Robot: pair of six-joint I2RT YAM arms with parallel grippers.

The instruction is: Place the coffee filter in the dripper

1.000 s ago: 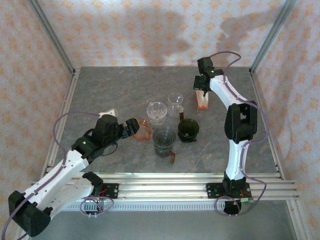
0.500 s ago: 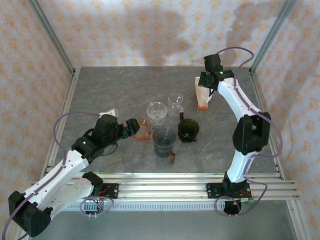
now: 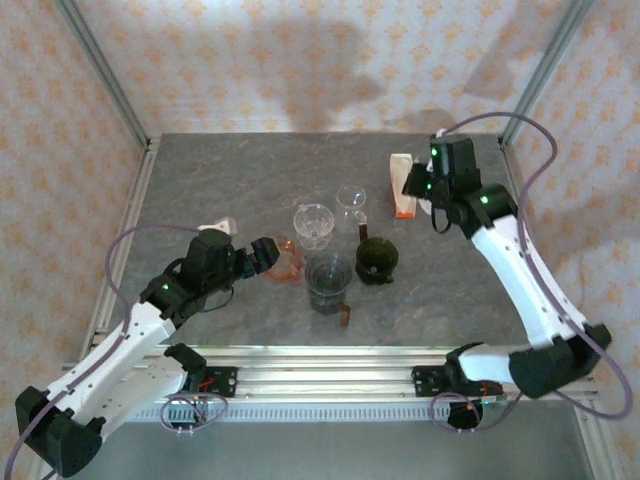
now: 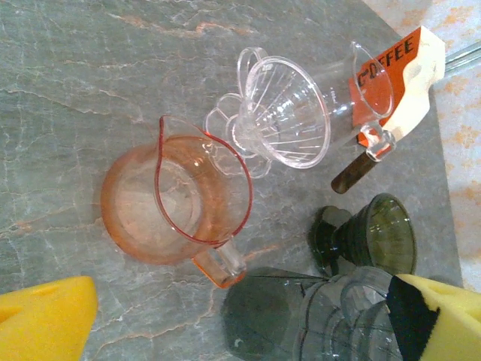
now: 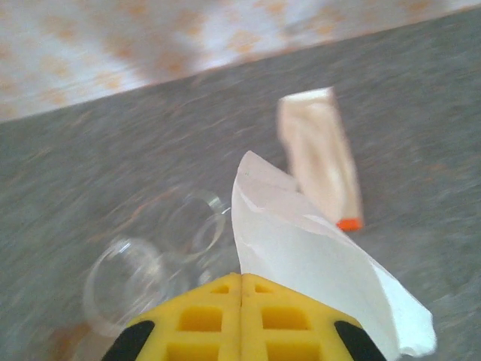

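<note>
The white paper coffee filter (image 5: 301, 256) is pinched between the closed right fingers (image 5: 199, 320) (apart from the ribbed clear glass dripper (image 4: 289, 113)). The left fingers (image 4: 45, 320) are held wide apart, nothing gripped.

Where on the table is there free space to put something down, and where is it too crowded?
Free: the far-left corner of the table, behind the left gripper; also the near strip between the grey server and the front rail. Crowded: the centre, around the clear dripper.
</note>
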